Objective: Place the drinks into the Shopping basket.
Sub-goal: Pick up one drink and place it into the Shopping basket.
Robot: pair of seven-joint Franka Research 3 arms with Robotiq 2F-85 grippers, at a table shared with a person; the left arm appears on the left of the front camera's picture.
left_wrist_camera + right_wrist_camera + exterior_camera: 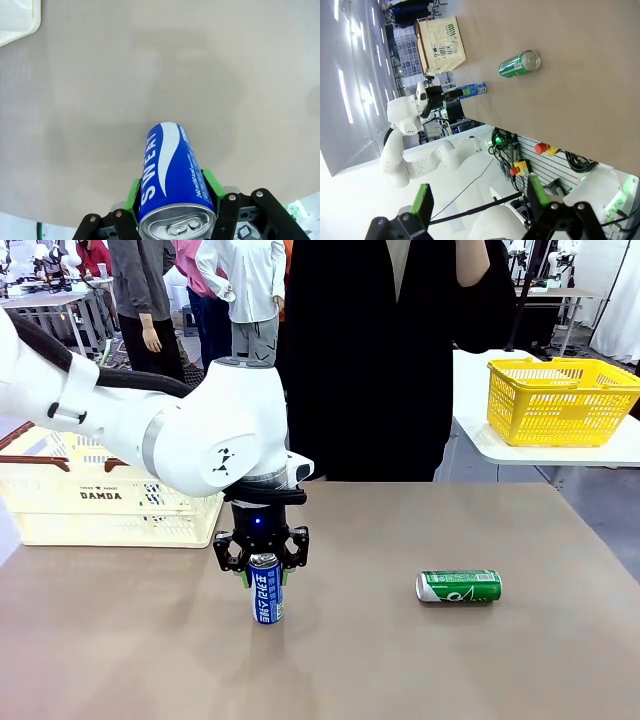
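Front view: the grasp was the step in hand. The left gripper (263,562) hung straight down over the blue can (266,600), which stood upright on the counter (400,670) just off the near right corner of the Shopping basket (100,512). The green can (459,586) lay on its side well right of the basket. Next, I judged, came a lift clearing the brown rim.

Left wrist view: its fingers were narrowed onto the can, green pads (133,192) pressing both sides below the silver top.

Right wrist view: the right gripper (480,195) had its fingers spread wide, holding nothing, far from the basket.
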